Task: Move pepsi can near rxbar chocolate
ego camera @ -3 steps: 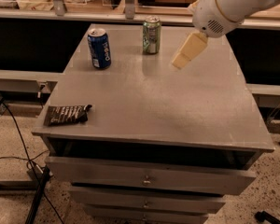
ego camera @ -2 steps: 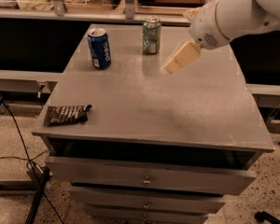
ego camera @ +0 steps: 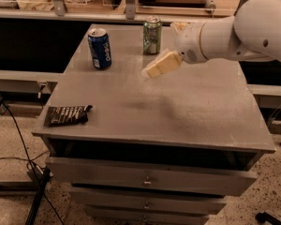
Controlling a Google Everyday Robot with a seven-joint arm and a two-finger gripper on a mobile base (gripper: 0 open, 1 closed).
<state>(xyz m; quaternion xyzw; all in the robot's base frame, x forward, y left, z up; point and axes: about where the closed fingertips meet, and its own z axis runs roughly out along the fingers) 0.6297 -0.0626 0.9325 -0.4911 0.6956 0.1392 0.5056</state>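
The pepsi can (ego camera: 99,48), dark blue with white lettering and a silver top, stands upright at the back left of the grey table top (ego camera: 178,116). The rxbar chocolate (ego camera: 67,115), a flat dark wrapper with pale lettering, lies at the front left corner of the table. My gripper (ego camera: 160,65) hangs in the air above the table's back middle, to the right of the pepsi can and just in front of the green can, touching neither. It holds nothing that I can see.
A green can (ego camera: 152,34) stands upright at the back middle, right of the pepsi can. The table has drawers (ego camera: 147,179) below its front edge. A counter with shelving runs behind. Cables lie on the floor at the left.
My arm and gripper have moved left and a little lower over the table, toward the cans. The cans and the bar have not moved.
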